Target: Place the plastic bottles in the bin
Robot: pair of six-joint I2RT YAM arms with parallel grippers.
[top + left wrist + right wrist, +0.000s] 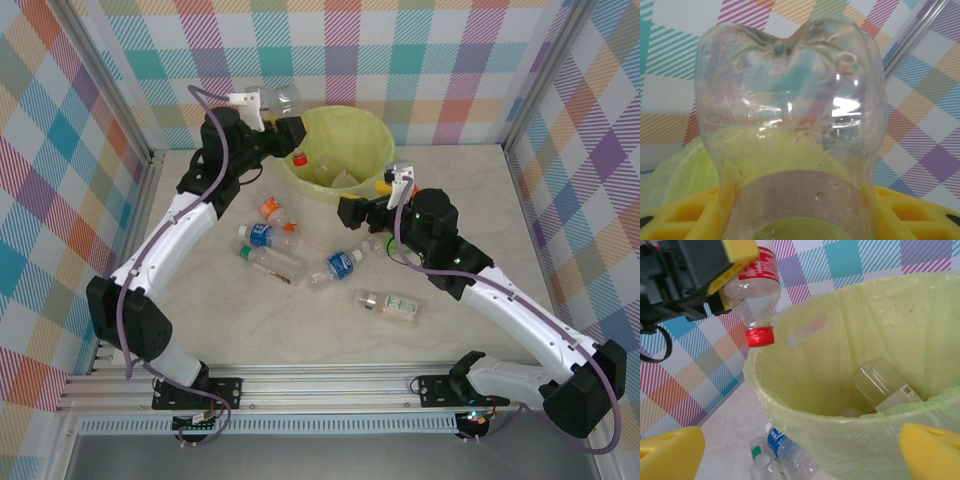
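My left gripper (283, 130) is shut on a clear plastic bottle (277, 101) with a red label and red cap. It holds the bottle cap-down over the left rim of the bin (350, 125), an off-white bucket lined with a yellow-green bag. The right wrist view shows that bottle (756, 295) hanging over the bin's rim (790, 405), and another bottle (882, 385) lying inside. In the left wrist view the held bottle's middle sits between the yellow pads (910, 215). My right gripper (365, 200) (800, 460) is open and empty at the bin's near side.
Several bottles lie on the table in front of the bin: an orange-label one (270, 208), blue-label ones (262, 236) (340, 265), a green-cap one (270, 262) and a pale-label one (388, 305). Checked walls enclose the table on three sides.
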